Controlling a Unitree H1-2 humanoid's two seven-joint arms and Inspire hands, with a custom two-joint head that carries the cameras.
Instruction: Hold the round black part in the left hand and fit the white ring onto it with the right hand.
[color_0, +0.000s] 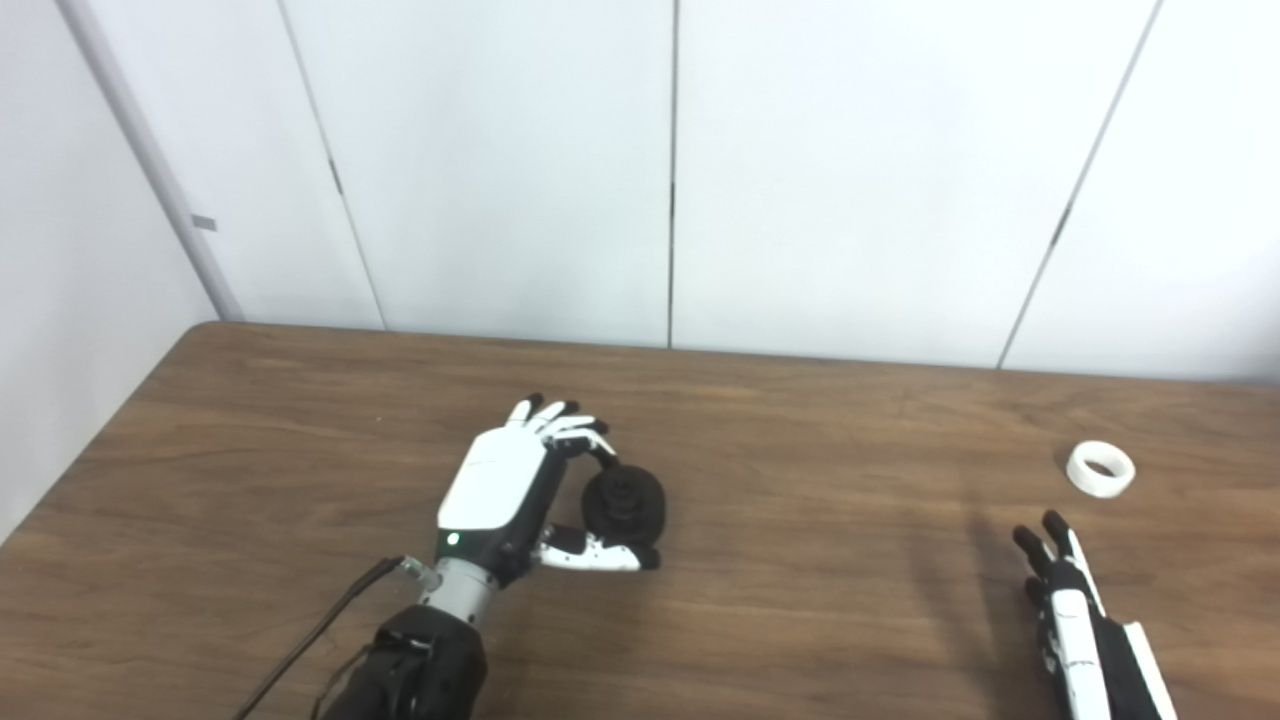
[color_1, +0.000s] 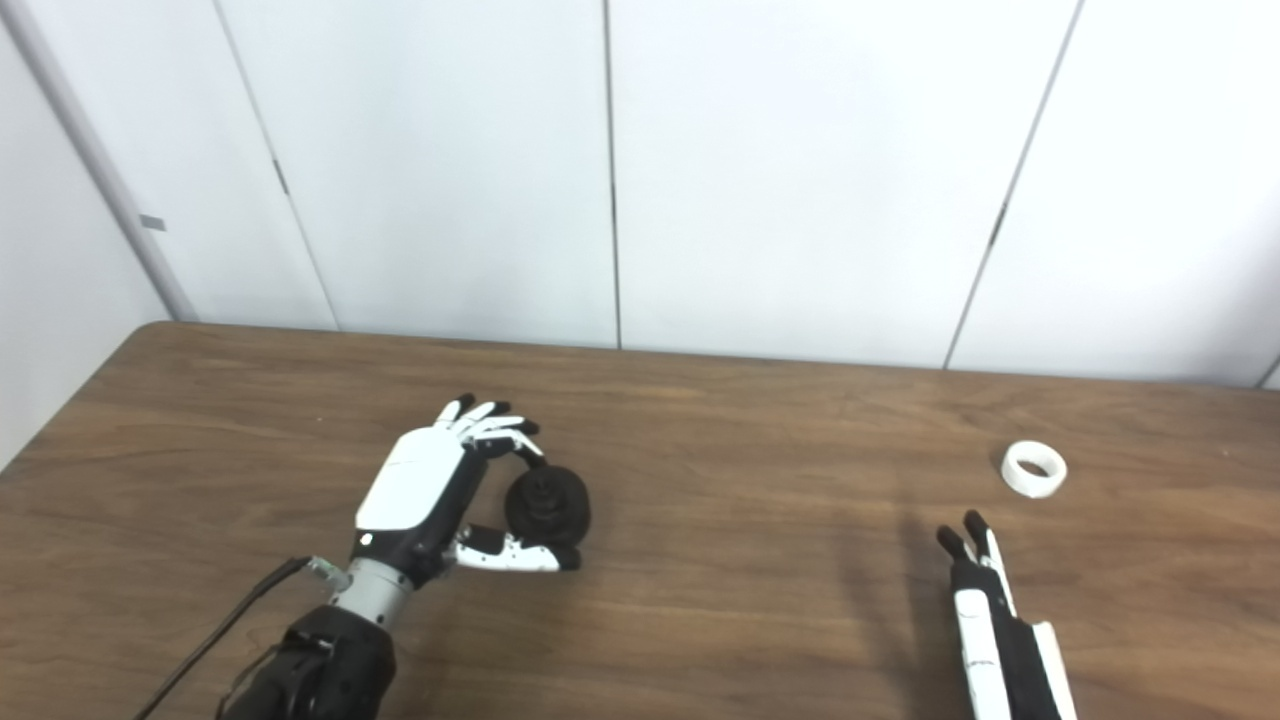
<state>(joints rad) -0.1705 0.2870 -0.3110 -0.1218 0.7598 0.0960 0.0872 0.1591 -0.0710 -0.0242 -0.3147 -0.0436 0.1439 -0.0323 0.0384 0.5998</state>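
Note:
The round black part (color_0: 625, 503) is held just over the wooden table (color_0: 820, 480), left of centre. My left hand (color_0: 498, 482) wraps it from the left, fingers curled over its far side and thumb along its near side. The white ring (color_0: 1100, 468) lies flat on the table at the far right, apart from everything. My right hand (color_0: 1066, 598) is low at the bottom right, seen edge-on with fingers stretched out and apart, holding nothing. It sits a little nearer to me and to the left of the ring (color_1: 1034, 468), not touching it.
A black cable (color_0: 320, 630) trails from the left wrist toward the bottom edge. White wall panels stand right behind the table's far edge (color_0: 640, 345). The table's left edge runs diagonally at the far left.

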